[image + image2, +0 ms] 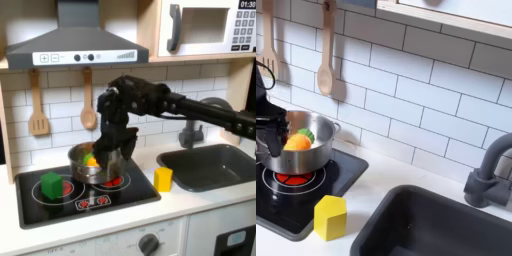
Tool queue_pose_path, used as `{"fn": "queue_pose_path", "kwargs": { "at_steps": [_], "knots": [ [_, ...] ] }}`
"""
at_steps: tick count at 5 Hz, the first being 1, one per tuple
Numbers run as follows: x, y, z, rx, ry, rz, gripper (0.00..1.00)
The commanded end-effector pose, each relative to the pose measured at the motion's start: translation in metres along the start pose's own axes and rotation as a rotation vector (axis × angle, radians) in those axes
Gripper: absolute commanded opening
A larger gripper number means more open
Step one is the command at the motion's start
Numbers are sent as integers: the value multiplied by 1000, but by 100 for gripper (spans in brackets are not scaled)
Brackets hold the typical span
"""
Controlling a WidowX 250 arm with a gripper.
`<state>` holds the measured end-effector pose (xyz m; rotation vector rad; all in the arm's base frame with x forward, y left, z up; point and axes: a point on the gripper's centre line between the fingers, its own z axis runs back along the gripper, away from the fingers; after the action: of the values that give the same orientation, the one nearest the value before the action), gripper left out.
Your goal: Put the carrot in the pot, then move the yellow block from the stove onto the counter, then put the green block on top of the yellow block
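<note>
Carrot [298,141] lies in pot [96,163]; yellow block [163,179] sits on worktop [190,203]. Gripper [108,168] low beside pot — fingers' opening unclear. Green block [51,184] on stove [135,186] — reaching across risks knocking the pot.

Frontal wide view; closer oblique view; shared stove [120,195] [331,185].

Arm outstretched, pincer [104,163] low (jaws unclear)

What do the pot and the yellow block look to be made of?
The pot looks like polished steel: shiny, with mirror-like reflections on its wall. The yellow block seems painted wood or plastic: flat, evenly coloured faces with a dull sheen; which one is unclear.
</note>
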<state>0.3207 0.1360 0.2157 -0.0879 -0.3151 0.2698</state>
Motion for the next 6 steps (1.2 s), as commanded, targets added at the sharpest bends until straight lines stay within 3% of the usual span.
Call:
{"fn": "queue_pose_path", "kwargs": {
  "at_steps": [1, 4, 5, 6],
  "knots": [
    [23, 37, -6, 17, -1, 44, 100],
    [56, 85, -19, 57, -19, 167, 100],
    [58, 88, -28, 120, -30, 269, 100],
    [57, 90, -28, 133, -33, 335, 100]
  ]
}}
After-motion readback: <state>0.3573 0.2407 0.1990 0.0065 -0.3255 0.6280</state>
